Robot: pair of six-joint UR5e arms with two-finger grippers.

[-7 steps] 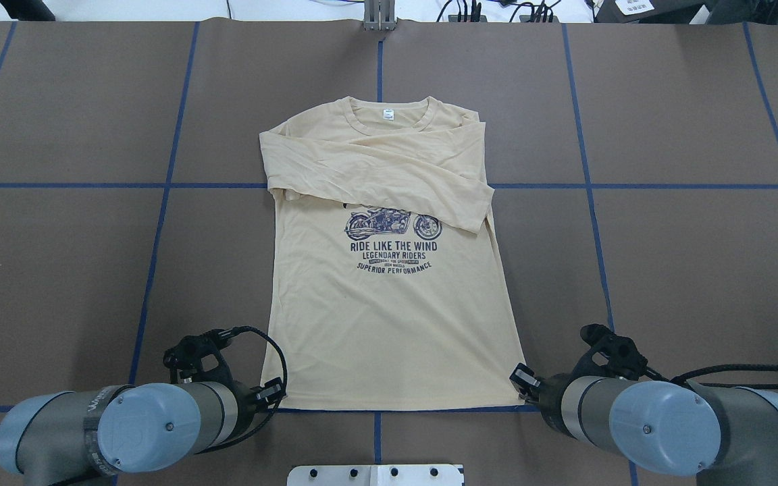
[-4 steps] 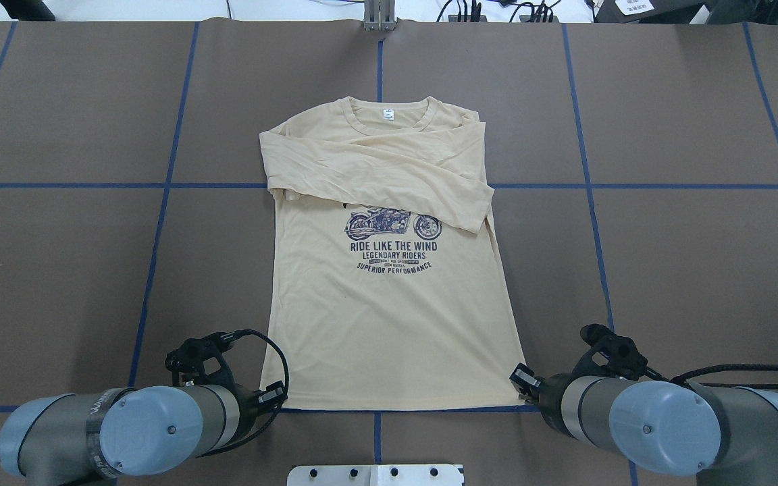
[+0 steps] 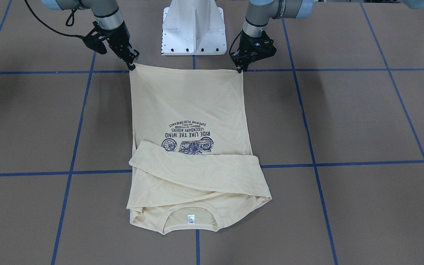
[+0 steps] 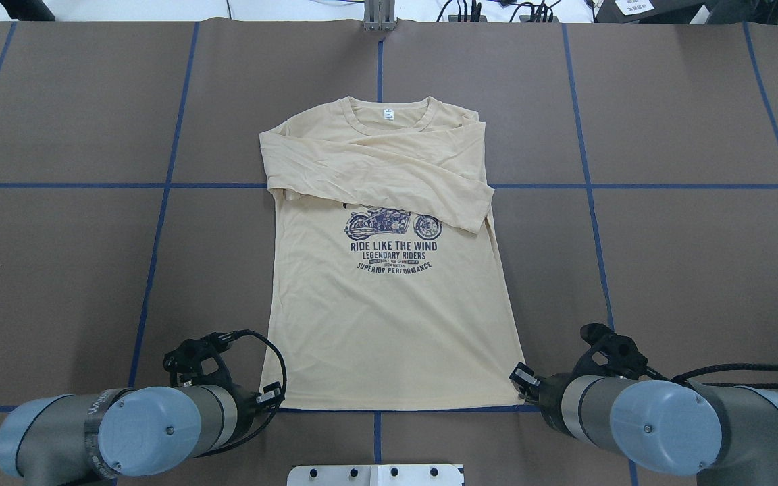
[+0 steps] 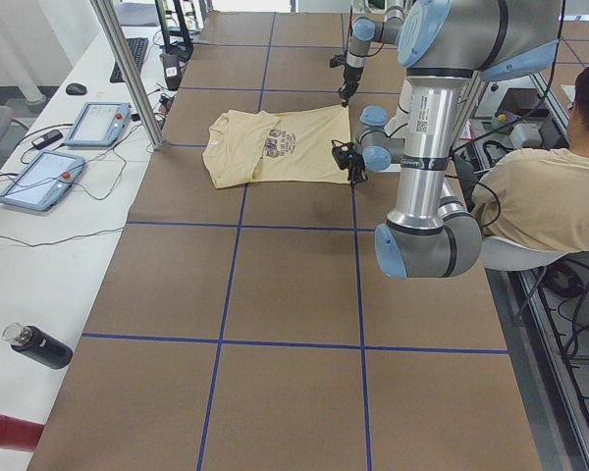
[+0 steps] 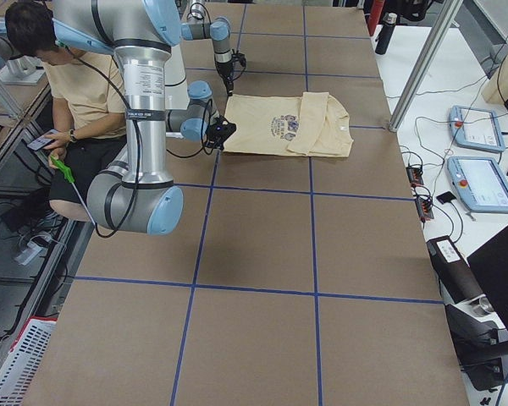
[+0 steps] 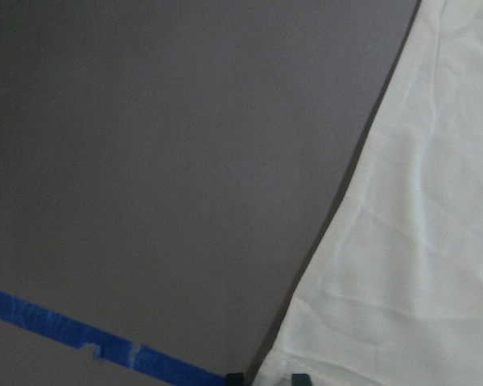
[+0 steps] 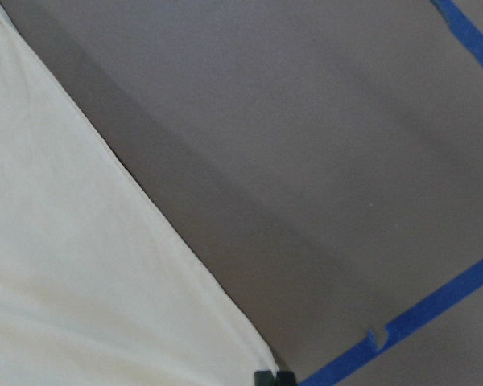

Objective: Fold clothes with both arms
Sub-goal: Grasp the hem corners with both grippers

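The cream long-sleeved T-shirt [image 4: 389, 324] lies flat and print-up in the middle of the brown worktop [image 4: 666, 270]. Its collar and white neck label [image 4: 388, 114] point away from the robot, and its hem runs along a blue tape line [image 4: 375, 410] just in front of the white pedestal base [image 3: 193, 29]. Both sleeves [image 4: 375, 169] are already crossed over the chest, partly covering the motorcycle print [image 4: 393, 224], so the garment is now a narrow rectangle. What seems left is to fold it lengthwise. That would explain why each arm is low at a hem corner: the left end effector [image 4: 271, 395] at the corner on the robot's left and the right end effector [image 4: 519, 379] at the opposite one. With the two corners taken together, the hem could be carried toward the collar with its edge straight and no sag in the middle. In the right wrist view the fingertips [image 8: 264, 376] sit nearly together on the very tip of the cloth, so that end effector looks closed on the corner. In the left wrist view the fingertips [image 7: 299, 378] show a narrow gap with the hem edge running into it, so I judge that one not quite pinched. Lifting before both grips are secure would likely drag the shirt askew.
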